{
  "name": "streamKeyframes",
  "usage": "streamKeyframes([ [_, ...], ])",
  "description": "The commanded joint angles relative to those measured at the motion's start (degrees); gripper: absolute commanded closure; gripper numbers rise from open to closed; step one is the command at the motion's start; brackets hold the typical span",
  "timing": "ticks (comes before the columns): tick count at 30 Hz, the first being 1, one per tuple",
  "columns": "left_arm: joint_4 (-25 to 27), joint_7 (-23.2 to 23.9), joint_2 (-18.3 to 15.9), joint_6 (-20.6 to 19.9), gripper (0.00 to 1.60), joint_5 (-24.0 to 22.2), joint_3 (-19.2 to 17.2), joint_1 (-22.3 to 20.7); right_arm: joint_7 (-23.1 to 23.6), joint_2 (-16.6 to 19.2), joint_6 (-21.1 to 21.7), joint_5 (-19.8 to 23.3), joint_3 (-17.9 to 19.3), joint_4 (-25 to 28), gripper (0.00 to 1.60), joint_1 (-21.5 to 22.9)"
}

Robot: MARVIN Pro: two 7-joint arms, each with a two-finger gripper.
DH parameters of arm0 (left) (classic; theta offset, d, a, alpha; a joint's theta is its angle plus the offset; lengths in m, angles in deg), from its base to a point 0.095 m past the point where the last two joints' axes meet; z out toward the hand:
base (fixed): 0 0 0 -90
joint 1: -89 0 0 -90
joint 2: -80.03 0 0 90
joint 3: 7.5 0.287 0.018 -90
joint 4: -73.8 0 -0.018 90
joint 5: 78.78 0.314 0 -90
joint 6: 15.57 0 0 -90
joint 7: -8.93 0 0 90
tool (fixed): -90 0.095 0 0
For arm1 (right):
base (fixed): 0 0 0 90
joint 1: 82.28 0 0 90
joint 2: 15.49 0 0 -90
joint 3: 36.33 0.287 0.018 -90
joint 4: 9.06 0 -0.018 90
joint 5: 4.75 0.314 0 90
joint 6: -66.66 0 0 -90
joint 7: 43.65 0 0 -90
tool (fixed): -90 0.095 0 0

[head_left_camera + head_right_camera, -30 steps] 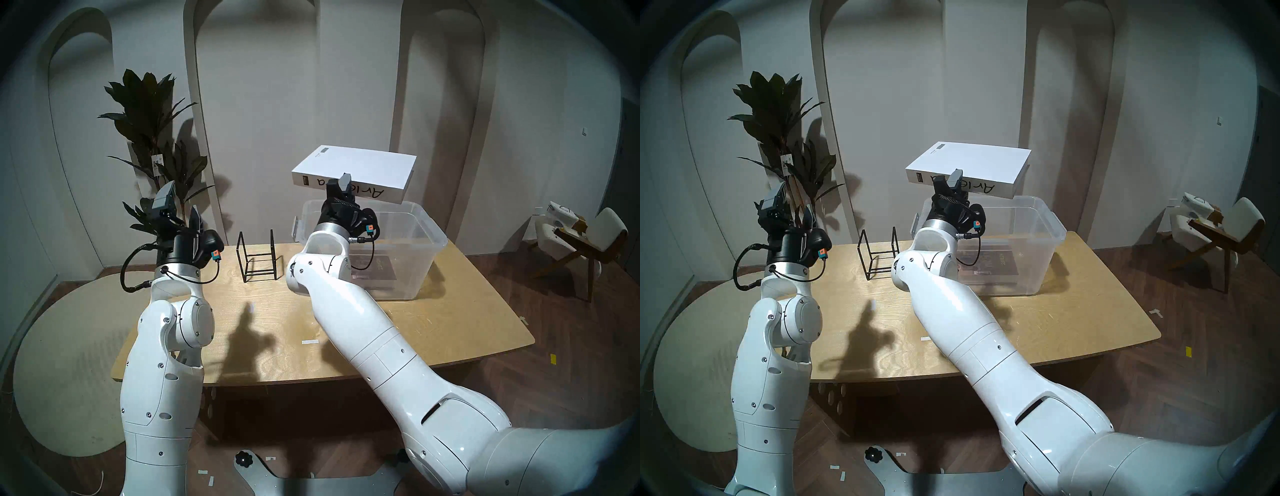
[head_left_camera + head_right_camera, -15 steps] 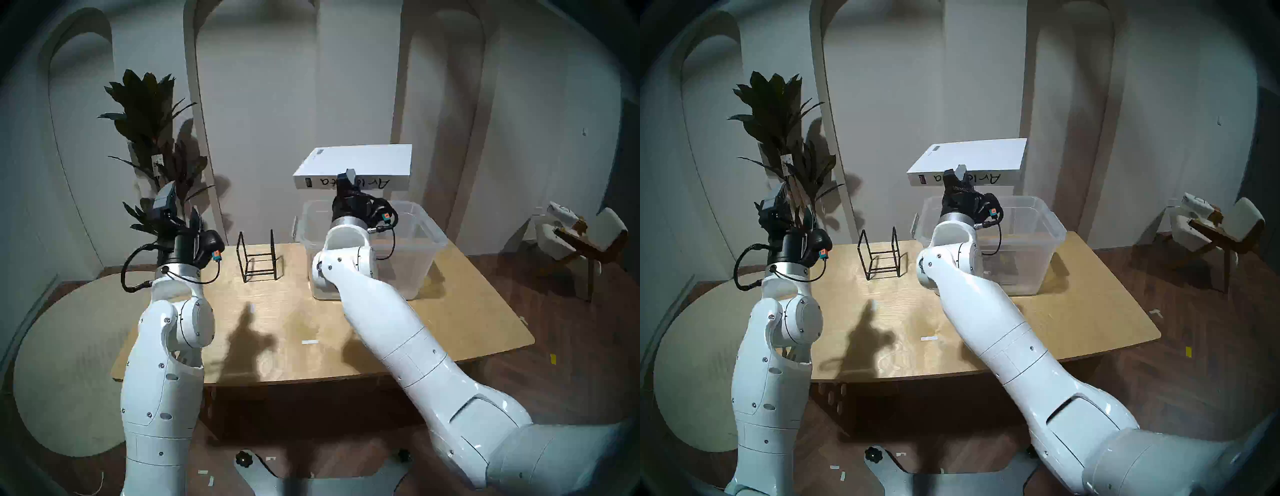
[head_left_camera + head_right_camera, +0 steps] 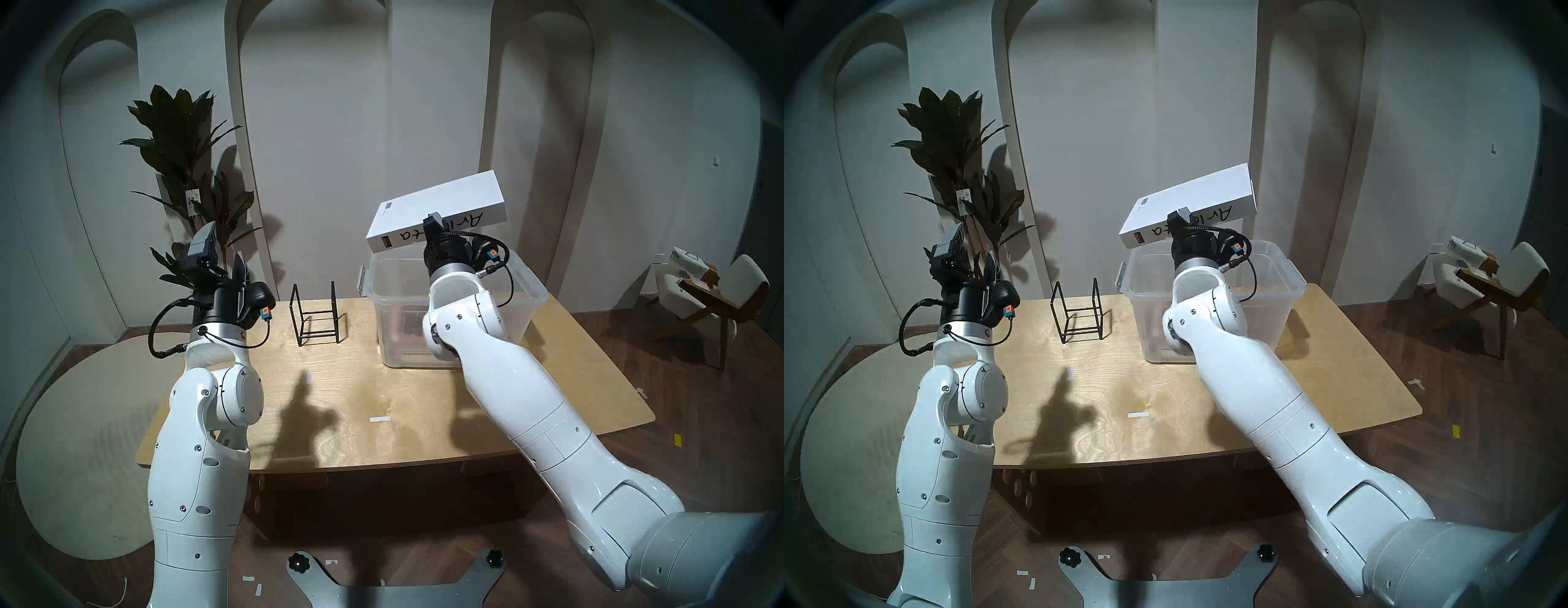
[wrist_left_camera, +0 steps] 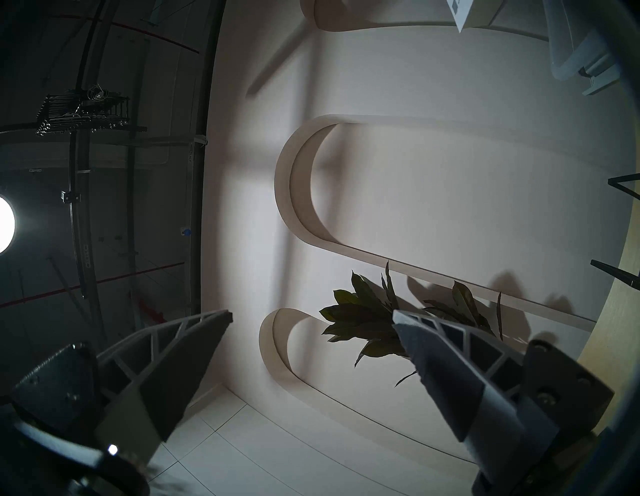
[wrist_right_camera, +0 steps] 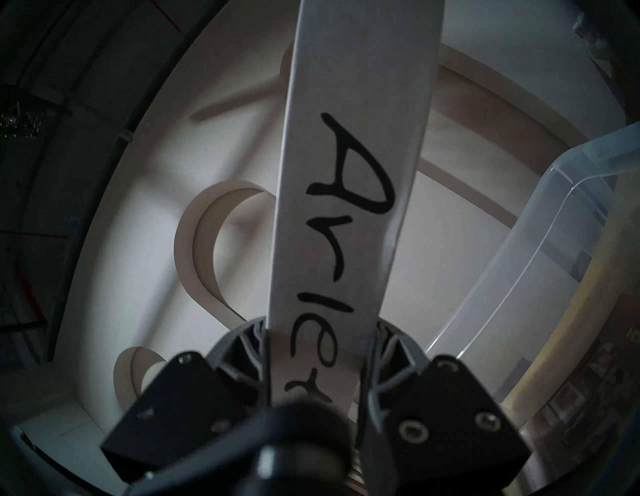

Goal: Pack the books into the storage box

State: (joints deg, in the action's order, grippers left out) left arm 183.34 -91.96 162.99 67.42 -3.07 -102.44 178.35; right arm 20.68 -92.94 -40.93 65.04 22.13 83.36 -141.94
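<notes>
The white book [image 3: 437, 212] hangs in the air above the box [image 3: 526, 271], tilted, its left end low over the box's left rim and its right end raised. The right pincer [image 3: 432, 227] is clamped across its spine at mid-length, its fingers [image 5: 258, 350] pressed on both covers beside the handwritten "Arietta". The box stands on the counter [image 3: 551, 403], with the brown book [image 5: 571, 398] lying flat on its floor.

To do this step well, I would level the white book or keep the low end leading, centre it inside the box's rims, then lower it flat onto the brown book before loosening the grip; the spine hold looks narrow for so heavy a book, so a slow descent seems wise.

The right wrist view shows the grip itself and the brown book's cover through the box wall, which the arm largely hides from the head views. The head views show the white book's tilt against the box, and the wire stand [image 3: 316, 314] left of the box. The left pincer [image 4: 311, 322], well left of the box, is spread wide and holds nothing.
</notes>
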Motion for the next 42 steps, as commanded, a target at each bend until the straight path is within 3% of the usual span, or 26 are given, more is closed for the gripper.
streamKeyframes([
  [1,1.1,-0.3,-0.2,0.2,0.00,-0.1,-0.2,-0.9,-0.9,6.2,6.3,1.5,2.1,5.1,1.60,-1.1],
  [16,1.2,-0.5,-0.3,0.4,0.00,-0.2,-0.2,-1.0,-4.9,16.6,23.0,10.3,8.3,14.9,1.60,-5.7],
  [18,1.3,-0.5,-0.3,0.4,0.00,-0.2,-0.2,-1.0,-6.0,18.1,25.4,12.2,9.3,16.4,1.29,-6.5],
  [19,1.3,-0.5,-0.3,0.5,0.00,-0.3,-0.2,-1.0,-6.7,19.3,27.1,13.2,9.8,17.6,1.02,-7.0],
  [20,1.3,-0.5,-0.3,0.5,0.00,-0.3,-0.2,-1.0,-7.4,19.7,27.9,13.9,10.2,18.1,0.00,-7.2],
  [29,1.4,-0.6,-0.3,1.2,0.00,-0.8,-0.5,-1.0,-14.5,23.4,38.0,24.1,13.0,24.9,0.00,-8.8],
  [36,1.5,-0.6,-0.5,1.5,0.00,-1.3,-0.6,-1.0,-21.7,24.7,41.2,29.6,15.0,29.3,0.00,-9.3],
  [39,1.5,-0.6,-0.5,1.6,0.00,-1.4,-0.6,-1.0,-21.0,25.2,41.7,29.0,15.3,30.1,0.00,-8.5],
  [42,1.5,-0.6,-0.5,1.6,0.00,-1.5,-0.6,-1.0,-19.4,27.0,41.9,23.8,14.6,31.4,0.00,-7.4],
])
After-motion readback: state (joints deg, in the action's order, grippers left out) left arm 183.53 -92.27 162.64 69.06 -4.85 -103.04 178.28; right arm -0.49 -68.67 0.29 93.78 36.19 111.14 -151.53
